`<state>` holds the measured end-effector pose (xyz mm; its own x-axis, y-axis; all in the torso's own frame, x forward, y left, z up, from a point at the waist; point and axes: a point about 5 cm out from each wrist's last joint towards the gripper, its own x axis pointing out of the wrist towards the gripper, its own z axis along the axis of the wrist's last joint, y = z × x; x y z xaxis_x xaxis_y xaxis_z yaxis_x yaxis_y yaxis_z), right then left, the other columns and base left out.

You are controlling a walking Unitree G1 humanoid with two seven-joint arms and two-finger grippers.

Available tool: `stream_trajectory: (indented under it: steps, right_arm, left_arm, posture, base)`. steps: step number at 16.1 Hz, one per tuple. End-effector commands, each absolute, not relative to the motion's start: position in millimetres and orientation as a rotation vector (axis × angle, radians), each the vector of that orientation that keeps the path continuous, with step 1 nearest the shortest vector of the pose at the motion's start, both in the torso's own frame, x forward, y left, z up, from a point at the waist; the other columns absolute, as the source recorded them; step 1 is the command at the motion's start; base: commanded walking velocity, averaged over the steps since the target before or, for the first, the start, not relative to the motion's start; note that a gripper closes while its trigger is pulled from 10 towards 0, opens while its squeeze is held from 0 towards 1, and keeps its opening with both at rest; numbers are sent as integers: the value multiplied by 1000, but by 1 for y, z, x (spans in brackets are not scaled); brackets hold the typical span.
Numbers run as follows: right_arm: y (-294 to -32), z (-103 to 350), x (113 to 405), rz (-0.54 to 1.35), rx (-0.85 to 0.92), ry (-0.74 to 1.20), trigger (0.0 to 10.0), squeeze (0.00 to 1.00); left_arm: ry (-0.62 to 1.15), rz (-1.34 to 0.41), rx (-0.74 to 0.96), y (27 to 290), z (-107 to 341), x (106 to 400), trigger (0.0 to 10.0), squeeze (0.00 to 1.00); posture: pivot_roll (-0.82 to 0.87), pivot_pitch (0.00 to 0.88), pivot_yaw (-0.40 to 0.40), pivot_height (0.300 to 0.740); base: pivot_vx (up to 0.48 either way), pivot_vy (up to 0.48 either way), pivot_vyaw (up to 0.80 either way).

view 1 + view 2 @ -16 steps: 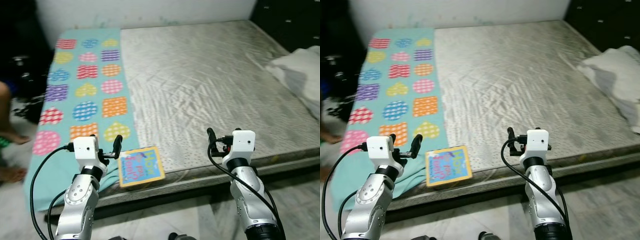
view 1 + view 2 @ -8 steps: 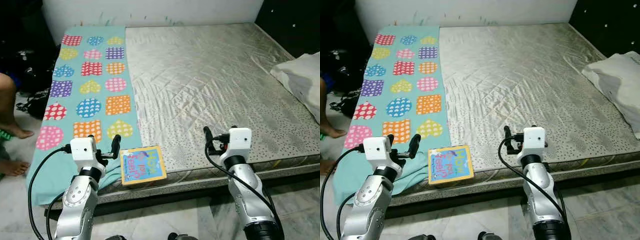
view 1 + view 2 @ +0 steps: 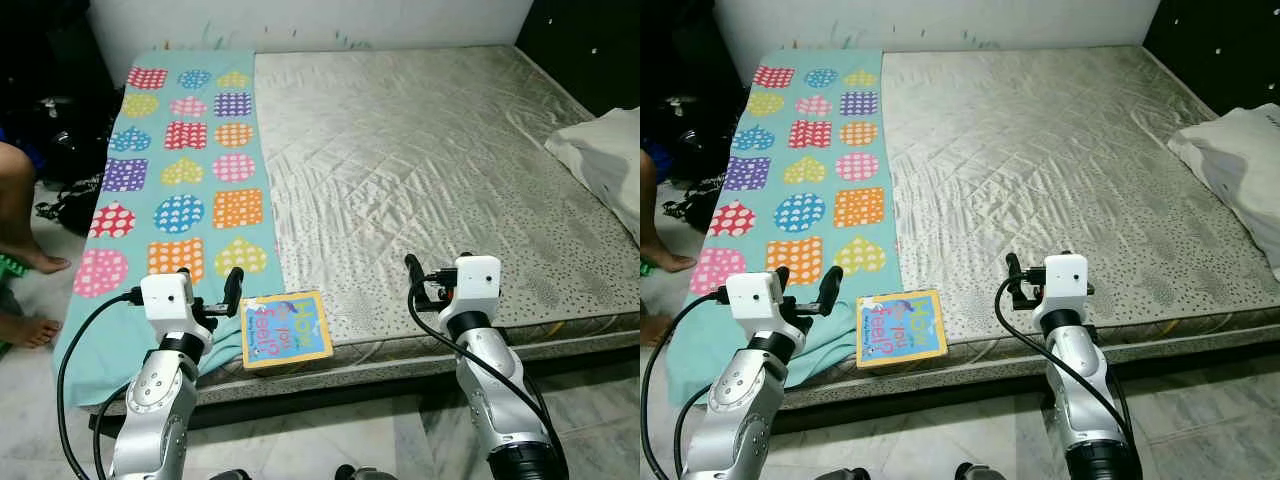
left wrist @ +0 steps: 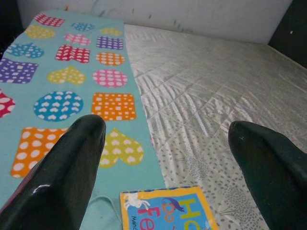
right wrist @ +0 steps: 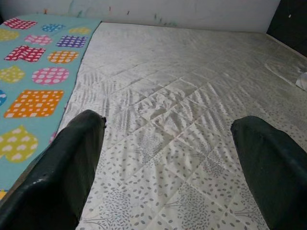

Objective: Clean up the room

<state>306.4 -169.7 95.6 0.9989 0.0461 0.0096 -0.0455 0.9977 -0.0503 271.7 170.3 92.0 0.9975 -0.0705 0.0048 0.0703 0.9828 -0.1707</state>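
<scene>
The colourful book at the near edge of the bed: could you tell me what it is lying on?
The book lies flat on the grey mattress, its left edge over the teal patterned blanket. What lies directly beneath it is covered.

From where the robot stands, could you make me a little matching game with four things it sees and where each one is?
Things:
1. picture book
2. patterned blanket
3. white pillow
4. person's feet

Places:
A. far right of the mattress
B. floor at the left
C. near edge of the bed, ahead of the left gripper
D. spread along the mattress's left side

Pairs: 1-C, 2-D, 3-A, 4-B
</scene>
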Motion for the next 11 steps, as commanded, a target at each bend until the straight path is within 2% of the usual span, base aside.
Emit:
stream_trajectory:
  steps: [1, 8, 11]
  right_arm:
    - [-172, 95, 306, 44, -56, -5, 10000, 0]
    - [-171, 95, 307, 41, -56, -5, 10000, 0]
    - [-172, 94, 306, 41, -57, -2, 10000, 0]
  left_arm:
    - [14, -76, -165, 172, 91, 269, 10000, 0]
    - [20, -86, -162, 172, 90, 270, 10000, 0]
    - [20, -88, -160, 172, 91, 270, 10000, 0]
  posture:
    - [-48, 153, -32, 740]
    - [-49, 149, -27, 740]
    - [-49, 149, -27, 740]
  base:
    - [0, 0, 0]
    - [0, 0, 0]
    - [247, 0, 0]
